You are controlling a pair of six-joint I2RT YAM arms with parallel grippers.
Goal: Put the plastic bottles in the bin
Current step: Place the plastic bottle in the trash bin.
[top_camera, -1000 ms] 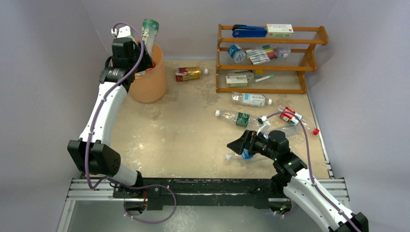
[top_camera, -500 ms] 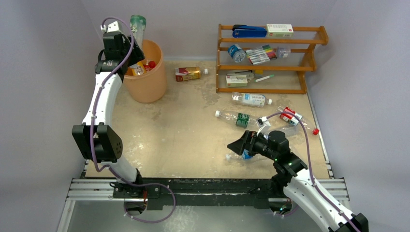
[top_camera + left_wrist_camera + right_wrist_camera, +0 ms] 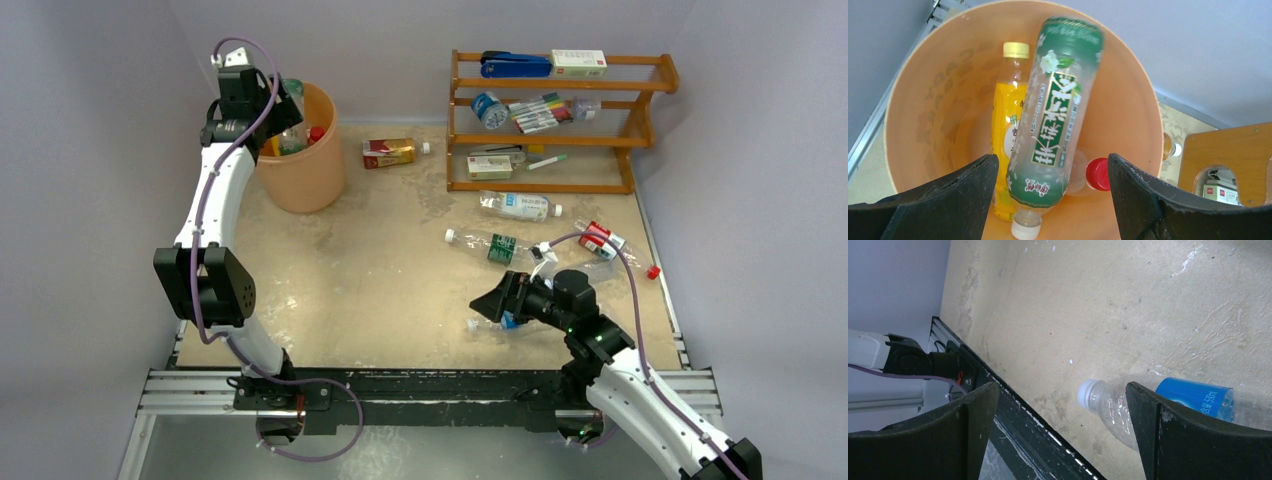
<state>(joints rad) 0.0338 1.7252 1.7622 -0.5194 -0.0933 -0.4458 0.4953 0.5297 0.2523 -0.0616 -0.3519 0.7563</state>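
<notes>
Clear, blue-labelled plastic bottle (image 3: pixel 1193 397), lying on the tabletop (image 3: pixel 1073 300), neck between our right gripper's (image 3: pixel 1060 390) spread fingers: light, thin-walled, probably empty; we would grip mid-body. Left gripper (image 3: pixel 1051 157) fingers parted, empty, over the peach-orange round plastic bin (image 3: pixel 923 100).

Robot test cell in a lab

Plain pale lilac-grey wall panels (image 3: pixel 90 150) close in a scuffed beige tabletop (image 3: pixel 380 280) on three sides. Behind the right gripper (image 3: pixel 483 300), at the arms' bases, runs a black-and-silver metal mounting rail (image 3: pixel 440 385), and purple cables (image 3: pixel 893 372) loop along the white-and-black arms (image 3: pixel 215 210). Far beyond that gripper stands a brown wooden shelf rack (image 3: pixel 600 186) of stationery; directly below the left gripper (image 3: pixel 1053 195) sits a round peach-orange plastic bin (image 3: pixel 903 105) holding drink bottles (image 3: pixel 1053 110).
</notes>
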